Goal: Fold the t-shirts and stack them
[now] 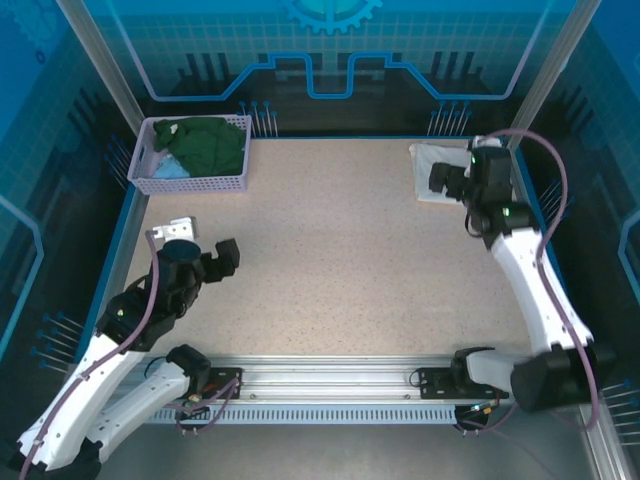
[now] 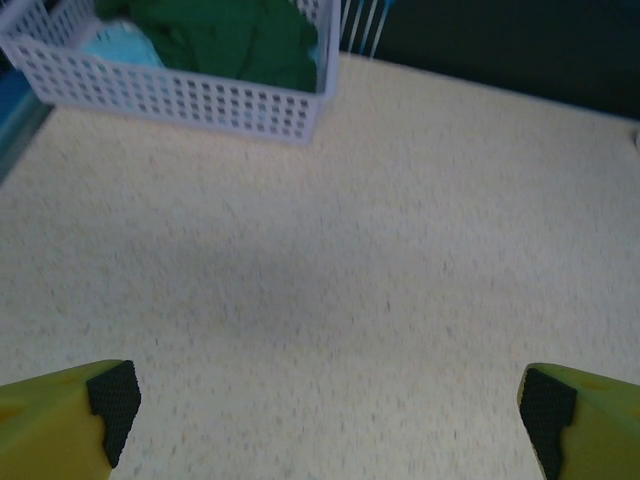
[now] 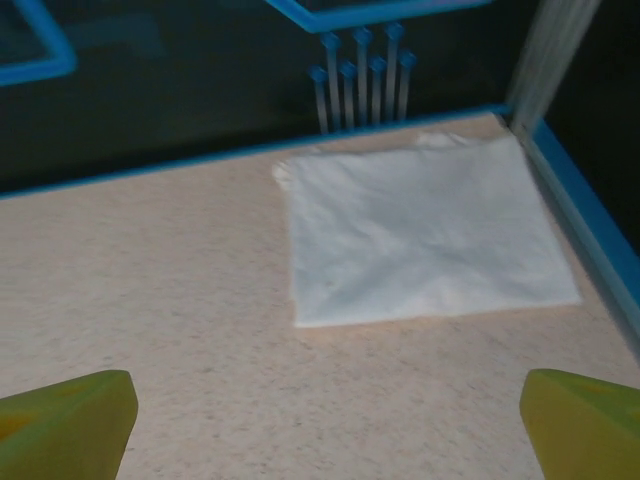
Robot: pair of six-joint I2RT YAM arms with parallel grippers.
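Right wrist view: the right hand (image 3: 325,420) hangs wide open and empty over the tabletop (image 3: 150,300), near a folded white t-shirt (image 3: 420,235) lying flat in the far right corner. That one looks done. The left hand (image 2: 325,400), also open and empty, faces the far-left basket (image 2: 200,100) holding the green t-shirt (image 2: 230,40); drawing both arms back to rest seems next.

Robotics lab cell here: speckled table (image 1: 350,260) boxed in by blue circuit-print panels (image 1: 330,60), aluminium posts (image 1: 101,62), arms (image 1: 530,270) bolted to a metal rail (image 1: 330,376)
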